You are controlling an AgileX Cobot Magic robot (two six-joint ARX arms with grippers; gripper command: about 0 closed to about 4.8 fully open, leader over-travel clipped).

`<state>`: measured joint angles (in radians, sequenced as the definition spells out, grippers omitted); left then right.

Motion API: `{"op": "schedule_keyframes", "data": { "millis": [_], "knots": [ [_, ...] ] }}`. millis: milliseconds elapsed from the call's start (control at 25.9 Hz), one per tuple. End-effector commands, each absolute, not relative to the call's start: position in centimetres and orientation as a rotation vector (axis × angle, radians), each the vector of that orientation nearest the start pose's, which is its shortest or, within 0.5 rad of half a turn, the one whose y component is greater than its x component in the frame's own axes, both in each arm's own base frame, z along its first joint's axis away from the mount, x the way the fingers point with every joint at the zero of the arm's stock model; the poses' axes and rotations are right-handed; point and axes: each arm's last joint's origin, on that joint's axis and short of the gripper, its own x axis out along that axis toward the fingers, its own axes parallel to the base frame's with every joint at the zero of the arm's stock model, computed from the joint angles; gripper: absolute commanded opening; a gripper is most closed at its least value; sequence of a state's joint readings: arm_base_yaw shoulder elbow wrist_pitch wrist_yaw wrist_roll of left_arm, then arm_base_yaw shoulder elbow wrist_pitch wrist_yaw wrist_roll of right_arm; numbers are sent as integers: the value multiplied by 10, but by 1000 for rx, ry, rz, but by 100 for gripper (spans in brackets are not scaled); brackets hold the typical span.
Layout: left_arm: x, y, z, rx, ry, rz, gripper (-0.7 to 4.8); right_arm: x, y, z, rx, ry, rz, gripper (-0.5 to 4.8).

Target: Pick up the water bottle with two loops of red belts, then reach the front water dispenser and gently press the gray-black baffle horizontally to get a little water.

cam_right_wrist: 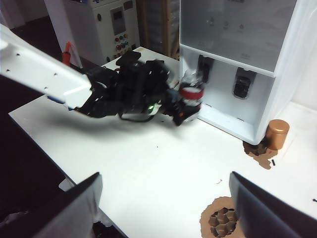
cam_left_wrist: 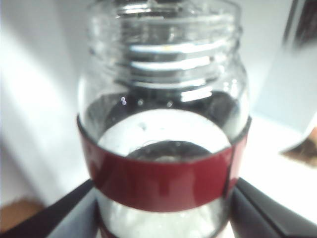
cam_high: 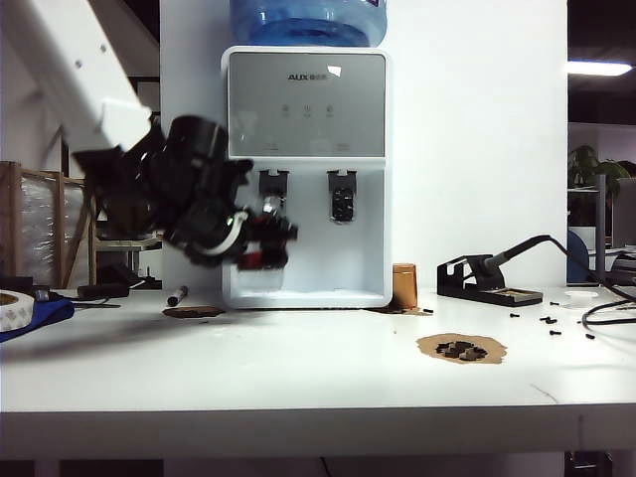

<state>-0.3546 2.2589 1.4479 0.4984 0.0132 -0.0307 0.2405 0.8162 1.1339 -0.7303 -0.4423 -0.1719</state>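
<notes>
Bottle (cam_high: 270, 231) in left hand (cam_high: 260, 237), right hand (cam_right_wrist: 163, 198) agape

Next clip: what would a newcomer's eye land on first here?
The left end effector holding the red-banded bottle off the table, just below the left baffle of the white dispenser. In the left wrist view the clear bottle fills the frame, one red band gripped between dark fingers. The right end effector hangs open over the near table, holding nothing.

Clear water bottle (cam_left_wrist: 163, 124) with dark-red bands; white, silver-grey-fronted water dispenser (cam_high: 306, 179).
</notes>
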Motion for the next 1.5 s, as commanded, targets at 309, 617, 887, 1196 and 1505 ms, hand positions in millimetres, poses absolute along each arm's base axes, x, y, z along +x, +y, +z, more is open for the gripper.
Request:
{"op": "schedule_keyframes", "data": {
  "millis": [309, 617, 887, 1196, 1505],
  "knots": [
    [428, -160, 147, 18, 166, -394, -4, 130, 45, 395, -124, 335, 709, 412],
    [385, -163, 171, 11, 151, -473, -4, 131, 45, 396, -124, 333, 709, 412],
    [345, -171, 146, 41, 227, -583, -4, 130, 45, 396, -124, 331, 708, 412],
    [303, -156, 129, 26, 205, -693, -4, 130, 45, 397, -125, 319, 708, 412],
    [279, -163, 118, 49, 249, -803, -4, 130, 45, 398, -127, 307, 708, 412]
  ]
}}
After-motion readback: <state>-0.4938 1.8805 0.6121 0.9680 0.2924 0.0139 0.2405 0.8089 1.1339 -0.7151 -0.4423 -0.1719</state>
